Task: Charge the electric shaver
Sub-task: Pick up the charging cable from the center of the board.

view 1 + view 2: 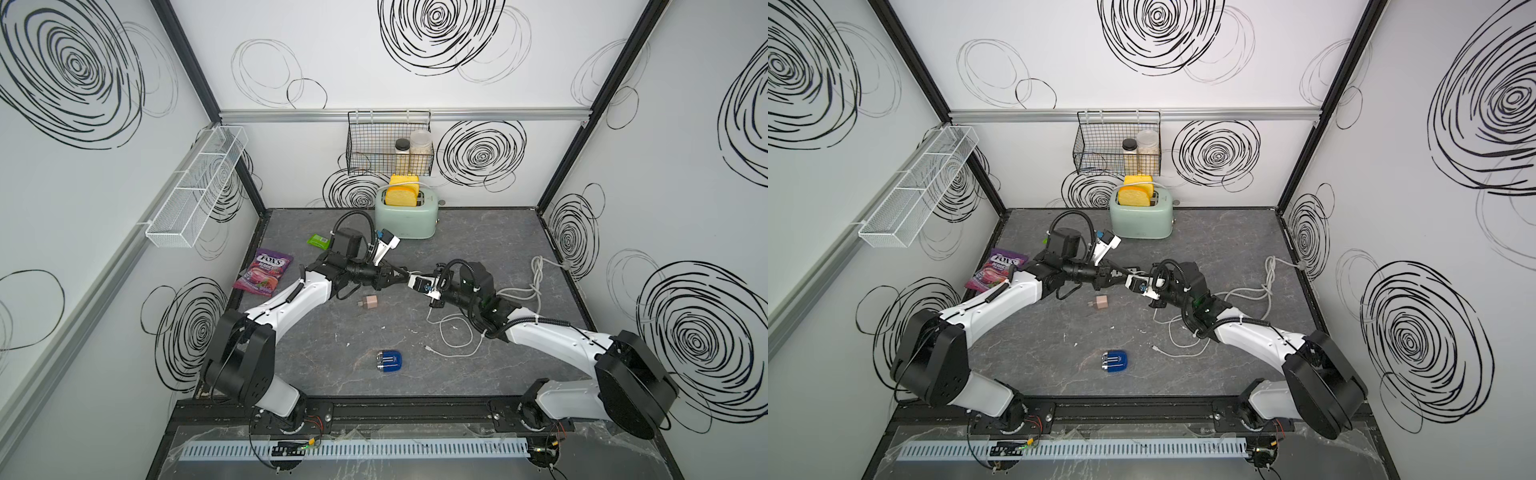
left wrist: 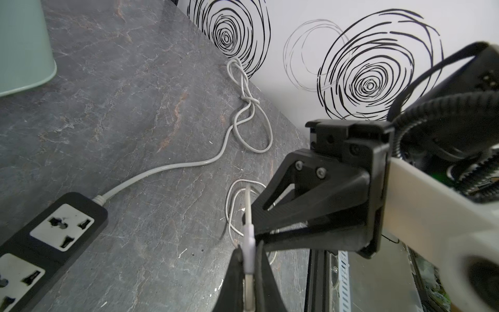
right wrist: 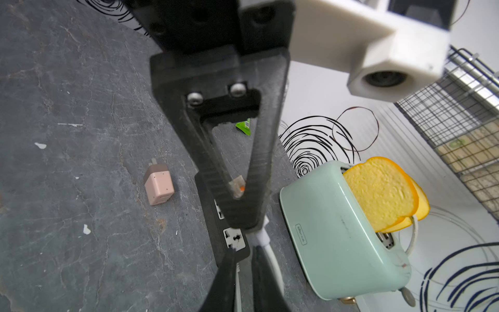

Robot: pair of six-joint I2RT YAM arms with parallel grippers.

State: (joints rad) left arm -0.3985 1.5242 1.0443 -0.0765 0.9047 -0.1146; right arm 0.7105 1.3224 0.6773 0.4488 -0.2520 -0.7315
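Left fingers clamped shut on white charging cable at its plug. Right fingers nearly closed around same cable just beside; contact unclear. Electric shaver lies at table front, well apart. Advice: confirm right grip before left lets go; keep plug straight.

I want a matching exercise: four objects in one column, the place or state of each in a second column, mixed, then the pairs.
1 glossy blue electric shaver
2 pinkish cube charger plug
3 mint-green toaster
4 purple candy bag

a holds yellow bread slices
b lies by the left wall
c nearest the front edge of the table
d lies mid-table, prongs sideways

Pairs: 1-c, 2-d, 3-a, 4-b
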